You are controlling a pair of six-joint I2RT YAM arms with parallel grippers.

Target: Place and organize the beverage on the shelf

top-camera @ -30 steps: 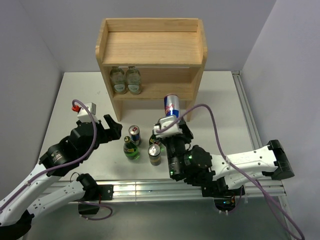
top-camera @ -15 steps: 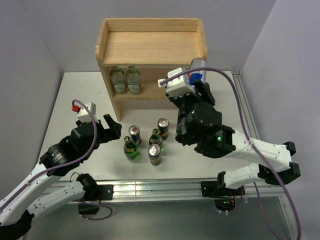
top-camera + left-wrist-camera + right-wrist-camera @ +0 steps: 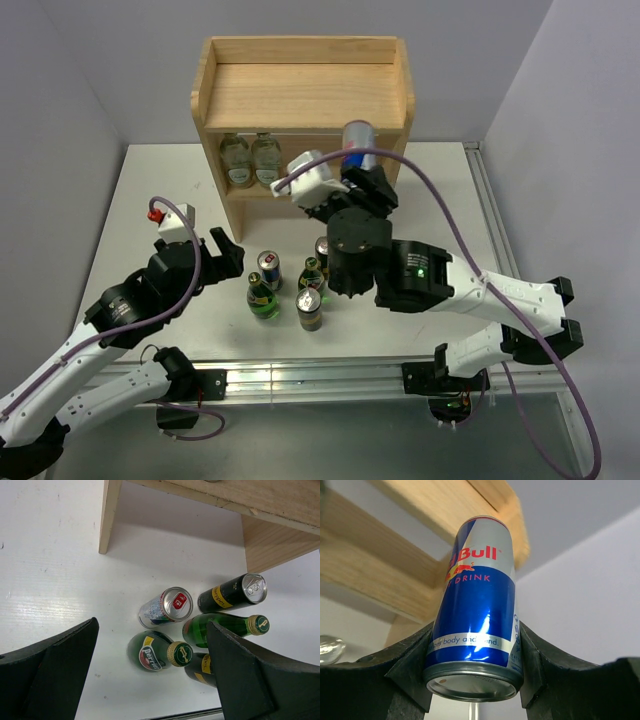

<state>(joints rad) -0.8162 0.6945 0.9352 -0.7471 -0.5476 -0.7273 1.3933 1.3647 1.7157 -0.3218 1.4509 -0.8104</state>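
My right gripper (image 3: 359,165) is shut on a slim blue-and-silver can (image 3: 357,138) and holds it tilted in the air, by the front right edge of the wooden shelf (image 3: 300,118). The right wrist view shows the can (image 3: 477,600) between both fingers, with the shelf boards (image 3: 415,540) behind it. On the table stand a second slim can (image 3: 268,268), two green bottles (image 3: 262,297) (image 3: 312,272) and two black cans (image 3: 309,308) (image 3: 323,246). My left gripper (image 3: 222,256) is open and empty, left of them. The left wrist view looks down on the slim can (image 3: 167,607) and a green bottle (image 3: 155,651).
Two clear pale glass bottles (image 3: 251,158) stand at the left of the shelf's lower tier. The shelf's legs (image 3: 110,515) stand on the white table just behind the drinks. My right arm (image 3: 400,275) reaches over the table's middle.
My right gripper lifted the slim can off the table to shelf height at the right, then carried it left along the shelf's front. My left gripper barely moved.
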